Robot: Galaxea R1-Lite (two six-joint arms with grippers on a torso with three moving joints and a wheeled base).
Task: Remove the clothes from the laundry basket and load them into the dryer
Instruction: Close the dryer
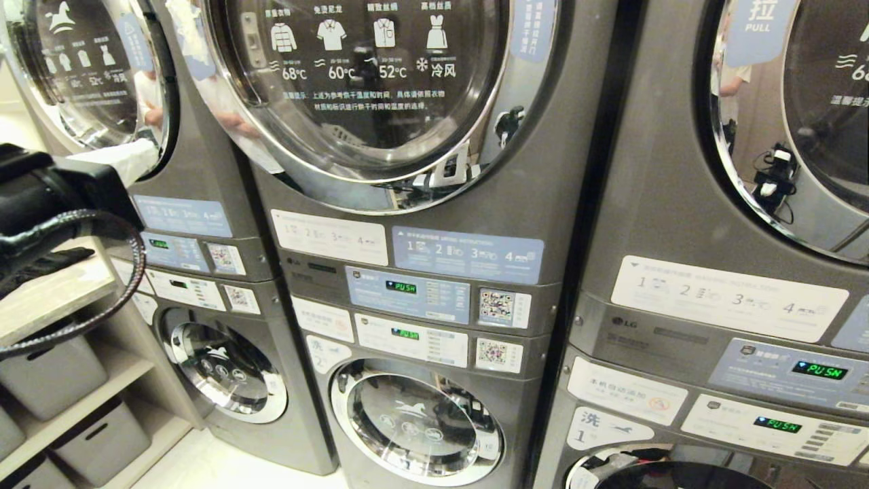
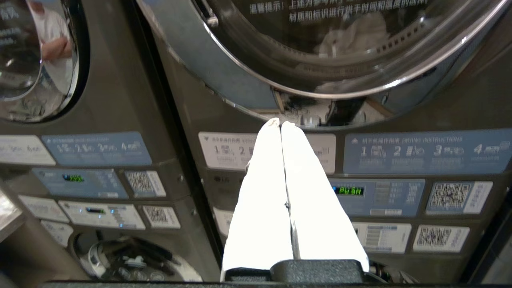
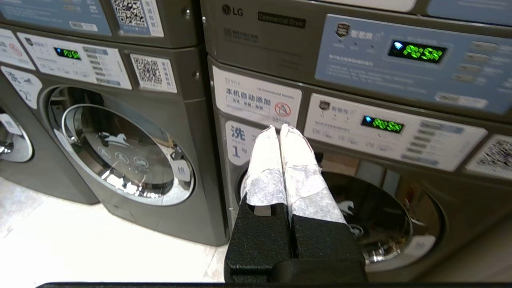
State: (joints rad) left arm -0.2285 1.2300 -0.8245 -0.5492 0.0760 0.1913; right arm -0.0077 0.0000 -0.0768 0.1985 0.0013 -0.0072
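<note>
At the front of the middle stack, the round chrome-rimmed glass dryer door point(image 1: 366, 88) faces the robot, closed, with pale cloth lying in the drum behind the glass as the left wrist view shows. White icons on the glass read 68°C, 60°C, 52°C. Below it a blue label point(image 2: 424, 150) reads "DRYING INSTRUCTIONS" with steps 1 to 4, and a green display point(image 1: 401, 287) reads "PUSH". The grey machine carries an LG badge point(image 3: 232, 10) and "Commercial Dryer".

The left claw point(image 2: 280, 125) points at the lower rim of that door, its white-wrapped fingers point(image 2: 260, 192) pressed together and holding nothing. The right claw point(image 3: 279, 129) hangs low before the right-hand stack's lower washer point(image 3: 360, 216), aimed at a label marked "洗 1"; its fingers are likewise pressed together, empty.

On the wooden shelves point(image 1: 54, 299) at the left stand grey plastic bins point(image 1: 102, 441); their contents cannot be seen. No laundry basket is in view.
</note>
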